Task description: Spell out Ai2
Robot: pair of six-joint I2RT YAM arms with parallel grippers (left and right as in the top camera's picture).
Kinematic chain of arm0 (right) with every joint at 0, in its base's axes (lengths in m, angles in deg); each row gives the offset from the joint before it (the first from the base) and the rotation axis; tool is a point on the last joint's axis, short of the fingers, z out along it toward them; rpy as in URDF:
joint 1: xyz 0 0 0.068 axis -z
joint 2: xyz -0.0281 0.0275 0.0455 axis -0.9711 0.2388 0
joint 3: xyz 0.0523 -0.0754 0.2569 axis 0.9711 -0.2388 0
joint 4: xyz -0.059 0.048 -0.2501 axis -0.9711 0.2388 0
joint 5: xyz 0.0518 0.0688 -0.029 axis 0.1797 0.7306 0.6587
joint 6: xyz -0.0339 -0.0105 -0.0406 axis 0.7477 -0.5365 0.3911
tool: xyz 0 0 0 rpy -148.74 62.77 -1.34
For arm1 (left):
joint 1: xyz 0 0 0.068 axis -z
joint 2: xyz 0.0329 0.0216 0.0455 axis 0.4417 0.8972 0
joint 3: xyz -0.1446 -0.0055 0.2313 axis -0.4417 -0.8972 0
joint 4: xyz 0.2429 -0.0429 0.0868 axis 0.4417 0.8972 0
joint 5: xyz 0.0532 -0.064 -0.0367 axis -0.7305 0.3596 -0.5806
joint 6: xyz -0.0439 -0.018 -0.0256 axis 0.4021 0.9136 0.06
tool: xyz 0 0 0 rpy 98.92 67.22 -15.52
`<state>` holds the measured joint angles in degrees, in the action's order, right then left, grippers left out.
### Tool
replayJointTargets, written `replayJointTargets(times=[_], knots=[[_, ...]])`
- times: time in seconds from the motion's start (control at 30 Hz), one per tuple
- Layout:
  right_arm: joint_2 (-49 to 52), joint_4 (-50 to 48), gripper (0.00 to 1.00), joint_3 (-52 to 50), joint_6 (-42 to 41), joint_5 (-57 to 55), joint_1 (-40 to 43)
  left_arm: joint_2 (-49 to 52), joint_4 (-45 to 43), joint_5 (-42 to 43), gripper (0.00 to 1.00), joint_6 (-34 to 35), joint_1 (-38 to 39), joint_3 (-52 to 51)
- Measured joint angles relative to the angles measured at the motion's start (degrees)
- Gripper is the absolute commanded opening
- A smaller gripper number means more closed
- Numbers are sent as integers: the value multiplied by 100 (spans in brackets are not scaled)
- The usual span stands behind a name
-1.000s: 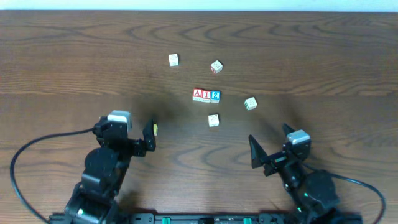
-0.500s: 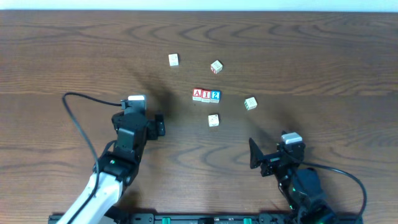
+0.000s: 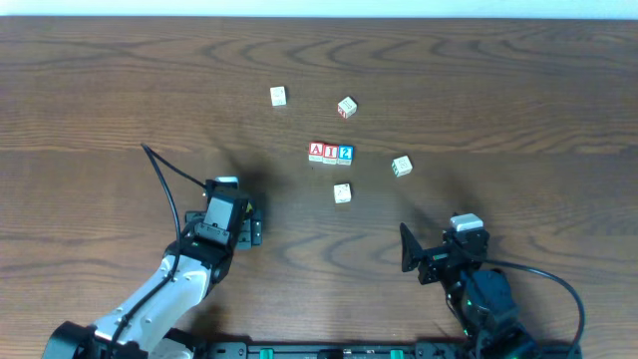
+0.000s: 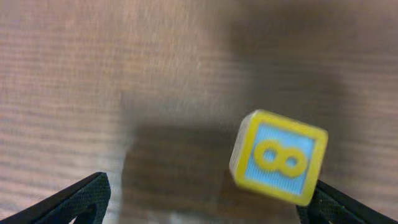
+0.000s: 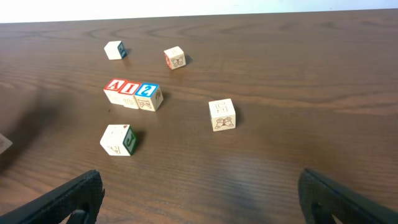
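Three blocks stand side by side in a row mid-table: a red A (image 3: 317, 152), a red i (image 3: 331, 153) and a blue 2 (image 3: 345, 153). The row also shows in the right wrist view (image 5: 130, 91). My left gripper (image 3: 253, 220) is low over the table, left of the row, with its jaws wide open (image 4: 208, 202). A yellow-edged block with a blue 8 face (image 4: 280, 155) sits against its right finger, not clamped. My right gripper (image 3: 434, 239) is open and empty (image 5: 199, 193) near the front right.
Loose pale blocks lie around the row: two behind it (image 3: 278, 96) (image 3: 347, 107), one to its right (image 3: 402, 166) and one in front (image 3: 342, 192). The table is dark wood. A black cable trails from the left arm.
The left arm reached forward and to the right, then settled lower with its wrist nearer the table. The right arm drew back a little. The blocks on the table did not move.
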<state>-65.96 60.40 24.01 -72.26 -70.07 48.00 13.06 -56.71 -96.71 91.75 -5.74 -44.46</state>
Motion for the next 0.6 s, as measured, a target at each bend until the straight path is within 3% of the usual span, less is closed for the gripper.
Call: replayJointTargets(times=[0.2, 0.6], knots=[[-7, 0, 99, 0, 0, -2, 2, -973, 428, -2, 96, 2, 2, -101], [-811, 0, 99, 0, 0, -7, 304, -4190, 511, -2, 95, 4, 2, -581]])
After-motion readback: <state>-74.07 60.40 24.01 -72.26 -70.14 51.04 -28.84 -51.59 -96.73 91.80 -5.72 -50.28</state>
